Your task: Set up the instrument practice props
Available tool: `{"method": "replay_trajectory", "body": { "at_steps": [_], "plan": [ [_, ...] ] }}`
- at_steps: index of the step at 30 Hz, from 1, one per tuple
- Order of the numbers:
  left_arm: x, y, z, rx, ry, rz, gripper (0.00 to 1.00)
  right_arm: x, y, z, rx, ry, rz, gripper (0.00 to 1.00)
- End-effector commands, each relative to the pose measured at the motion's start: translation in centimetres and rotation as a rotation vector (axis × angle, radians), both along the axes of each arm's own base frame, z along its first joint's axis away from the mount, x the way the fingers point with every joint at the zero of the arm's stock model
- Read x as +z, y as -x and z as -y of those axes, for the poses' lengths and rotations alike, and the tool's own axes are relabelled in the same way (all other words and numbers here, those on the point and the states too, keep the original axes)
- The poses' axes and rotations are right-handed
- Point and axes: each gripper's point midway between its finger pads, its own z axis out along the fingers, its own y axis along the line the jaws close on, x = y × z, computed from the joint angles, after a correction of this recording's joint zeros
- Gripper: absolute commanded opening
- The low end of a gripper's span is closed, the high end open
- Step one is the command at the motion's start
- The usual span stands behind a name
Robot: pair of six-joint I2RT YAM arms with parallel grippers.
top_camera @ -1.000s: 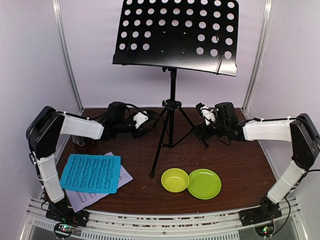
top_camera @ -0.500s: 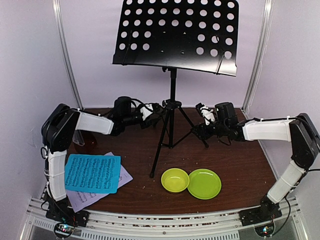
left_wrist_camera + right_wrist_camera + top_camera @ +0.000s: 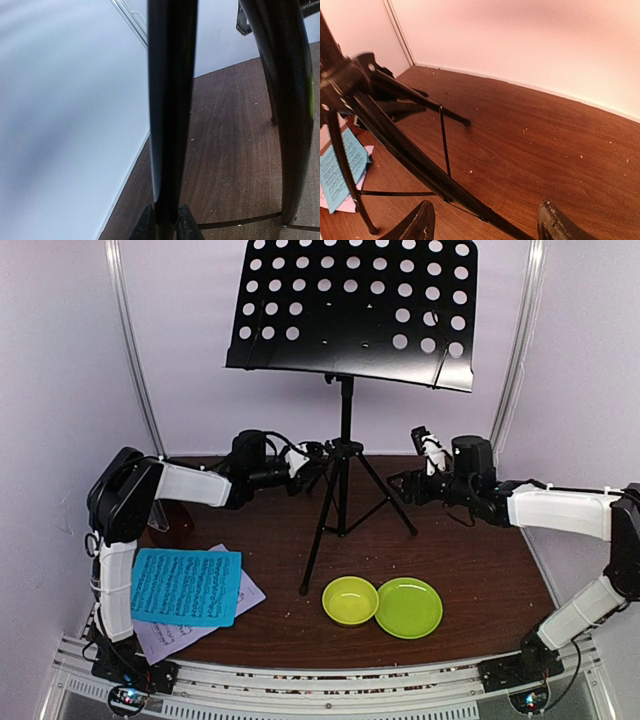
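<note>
1. The dark wooden bench [image 3: 470,570] fills the floor of the white-walled cell and carries everything else.
2. The black music stand [image 3: 345,490] stands upright on its tripod at the bench's centre, a little toward 12 o'clock. Its perforated desk [image 3: 350,310] is raised high above the arms and holds no paper.
3. The left arm reaches in from 9 o'clock. The left tool [image 3: 318,453] sits at the hub where the tripod's legs meet the post. In the left wrist view its fingertips [image 3: 146,226] press on either side of a black tube of the stand, so the tool is narrow and clamped on the stand.
4. The right arm reaches in from 3 o'clock. The right tool [image 3: 402,483] is beside the stand's right rear leg. In the right wrist view its jaws stand wide, with that leg passing between them and touching neither.
5. The blue sheet [image 3: 185,587] lies flat on the bench at 8 o'clock of the stand, near the left arm's base.
6. The pale lilac-white sheet [image 3: 170,635] lies under the blue one, its corners showing toward 6 and 3 o'clock.
7. The green plate [image 3: 410,608] sits at 5 o'clock of the stand's feet.
8. The yellow-green bowl [image 3: 350,600] touches the plate's 9 o'clock edge.
</note>
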Motion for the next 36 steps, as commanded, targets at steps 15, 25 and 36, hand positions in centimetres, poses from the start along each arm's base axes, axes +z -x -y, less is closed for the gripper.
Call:
{"method": "replay_trajectory", "body": {
  "at_steps": [15, 25, 36],
  "plan": [
    [3.1, 1.3, -3.2, 0.065, 0.062, 0.075, 0.00, 7.7, 4.7, 0.2, -0.008, -0.289, 0.046, 0.73],
    [4.0, 3.3, -7.9, 0.229, 0.067, 0.048, 0.45, 9.4, 8.1, -2.9, 0.083, -0.345, 0.017, 0.75],
    [-0.1, 12.5, -15.4, 0.616, 0.069, -0.442, 0.56, 10.7, 11.7, -6.4, 0.193, -0.404, -0.065, 0.75]
  ]
}}
